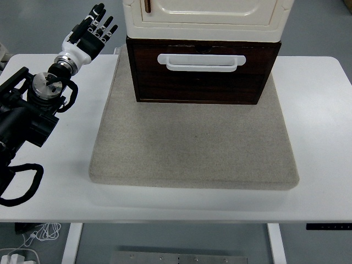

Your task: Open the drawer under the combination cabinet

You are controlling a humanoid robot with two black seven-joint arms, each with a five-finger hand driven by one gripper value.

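Left hand: your left hand [92, 30] was raised over the far left part of the white table [319, 110], its 5 fingers spread and pointing up and away from you, holding nothing.
Left arm: the black arm [33, 107] came in from the left edge, with a white wrist section just behind the hand.
Right hand: you had no right hand in view.
Drawer: the dark brown drawer [202, 74] sat to the right of your hand, near it but not touching, at about the same depth on the table. Its front faced you and stood about flush with the cabinet above it.
Handle: 1 white bar handle [201, 62] ran across the upper part of the drawer front, to the right of your fingers and lower in the picture.
Cabinet: the cream cabinet [206, 14] rested directly on top of the drawer, to the right of your hand. A small brown latch [147, 5] showed on its front near the left corner.
Mat: a grey mat [192, 143] lay under the drawer and spread toward you, its left edge just right of and below your wrist.
Cables: white cables [33, 236] lay on the floor below the table's near left corner, behind and under your arm.
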